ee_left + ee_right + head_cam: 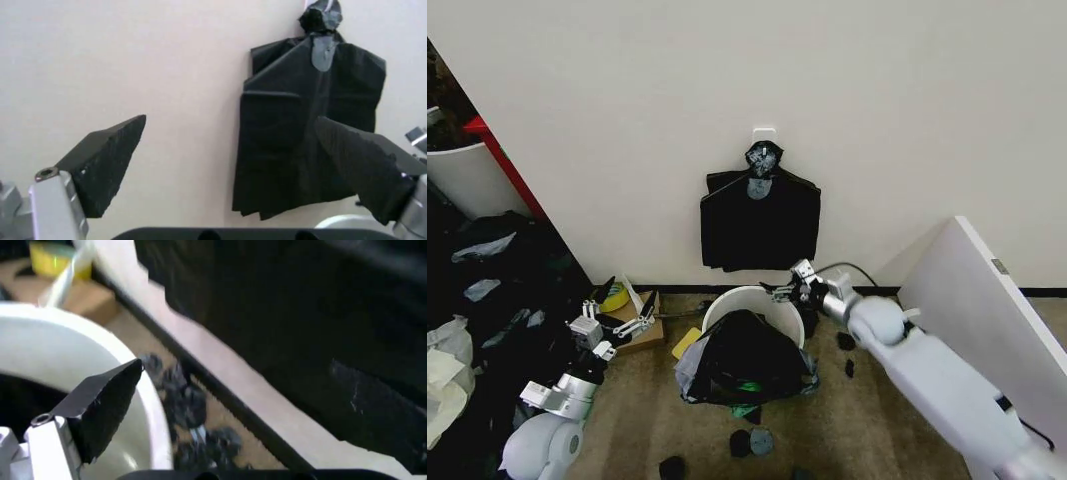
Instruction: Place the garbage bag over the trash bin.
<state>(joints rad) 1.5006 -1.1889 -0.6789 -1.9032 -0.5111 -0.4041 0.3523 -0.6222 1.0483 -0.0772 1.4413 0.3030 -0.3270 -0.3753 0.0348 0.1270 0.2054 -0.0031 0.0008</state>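
Altogether, one trash bin [752, 300] is seen on the floor by the wall, with one garbage bag [745, 365] draped over its near side and bunched down its front, the far rim left bare; one flat black bundle [760, 228] is hung on the wall above; several small black scraps [749, 441] are scattered on the floor. The right gripper [789, 288] is held at the bin's far right rim, fingers parted, nothing gripped; the left gripper [621, 312] is poised left of the bin, spread wide and empty.
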